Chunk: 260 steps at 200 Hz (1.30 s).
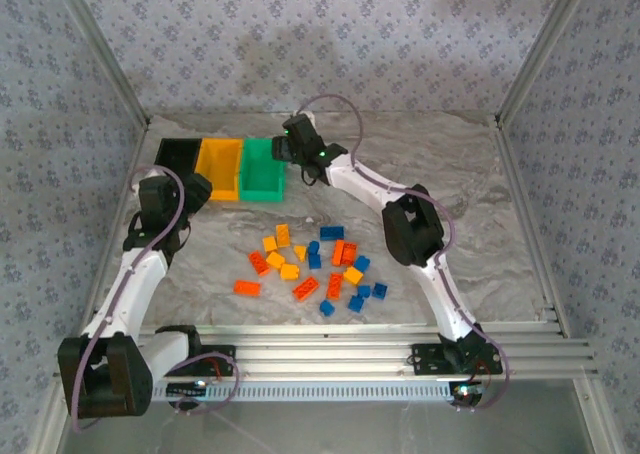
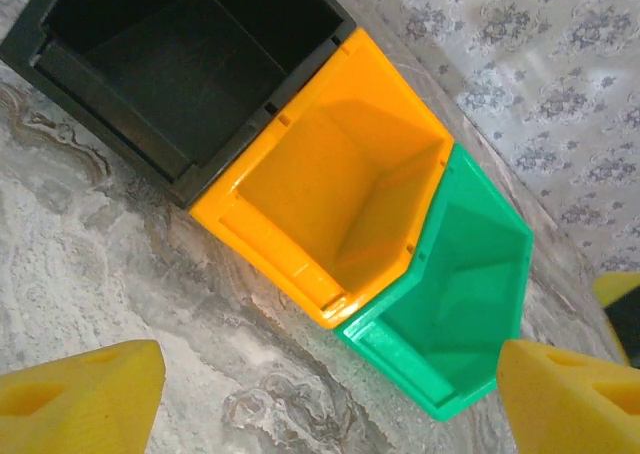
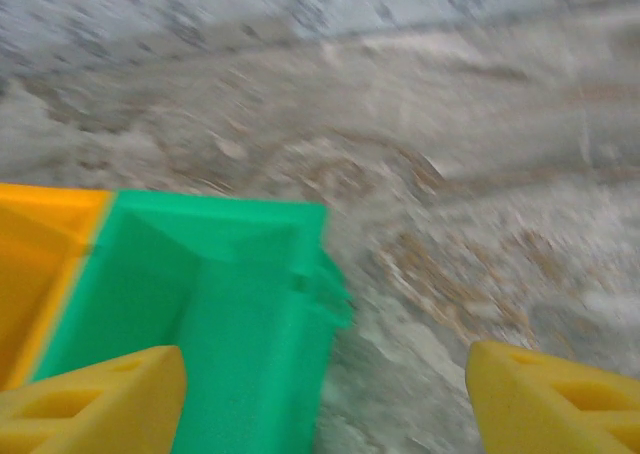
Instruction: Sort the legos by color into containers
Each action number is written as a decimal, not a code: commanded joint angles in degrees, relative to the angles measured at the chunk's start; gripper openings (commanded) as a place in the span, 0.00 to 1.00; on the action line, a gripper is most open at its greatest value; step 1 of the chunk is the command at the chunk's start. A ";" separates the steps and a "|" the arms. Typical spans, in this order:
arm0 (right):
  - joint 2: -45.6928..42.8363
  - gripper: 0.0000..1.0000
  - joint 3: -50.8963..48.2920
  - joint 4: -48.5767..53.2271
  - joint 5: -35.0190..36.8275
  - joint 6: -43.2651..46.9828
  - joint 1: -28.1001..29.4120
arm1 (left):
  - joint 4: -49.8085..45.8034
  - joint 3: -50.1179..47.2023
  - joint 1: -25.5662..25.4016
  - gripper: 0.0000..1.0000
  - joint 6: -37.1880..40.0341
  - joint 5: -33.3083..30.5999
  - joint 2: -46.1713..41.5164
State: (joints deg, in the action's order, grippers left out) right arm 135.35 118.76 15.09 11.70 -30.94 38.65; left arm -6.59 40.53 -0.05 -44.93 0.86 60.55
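Note:
The legos (image 1: pixel 312 264) lie loose in the middle of the table, in blue (image 1: pixel 332 232), orange-red (image 1: pixel 247 288) and yellow-orange (image 1: pixel 270 244). The containers stand in a row at the back left: black bin (image 1: pixel 178 157), yellow-orange bin (image 1: pixel 218 166), green bin (image 1: pixel 262 169). My left gripper (image 1: pixel 193 187) hovers just in front of the black and yellow-orange bins. It is open with nothing between its fingers (image 2: pixel 80 399), and the bins (image 2: pixel 340 194) beneath it look empty. My right gripper (image 1: pixel 283 146) is open and empty over the green bin's right edge (image 3: pixel 220 304); that view is blurred.
Patterned walls and metal frame posts close in the table at the back and sides. Bare marble-look tabletop (image 1: pixel 450 164) spreads to the right of the bins. An aluminium rail (image 1: pixel 330 344) runs along the near edge between the arm bases.

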 commanded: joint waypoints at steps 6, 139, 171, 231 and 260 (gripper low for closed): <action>3.34 0.76 3.23 6.03 -4.79 -7.18 -0.24 | -1.30 2.98 -0.82 0.86 1.51 1.33 0.44; -0.56 1.00 -9.62 -13.62 -12.18 -5.81 0.60 | -1.14 3.07 -2.95 0.85 1.33 2.04 0.62; -2.38 1.00 -11.75 -14.81 -12.40 -5.56 0.66 | -1.64 3.92 -3.09 0.84 1.32 1.73 1.62; -7.55 1.00 -18.12 -16.97 -8.84 -5.60 1.27 | -5.50 13.19 -6.22 0.64 7.49 -2.37 12.51; -14.57 1.00 -28.08 -24.88 -8.35 -4.65 0.58 | -9.84 21.33 -10.16 0.60 13.21 -10.10 22.05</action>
State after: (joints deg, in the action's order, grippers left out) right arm 127.94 96.92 -3.22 1.45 -37.50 39.94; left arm -12.32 55.55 -7.77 -38.24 -2.52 77.14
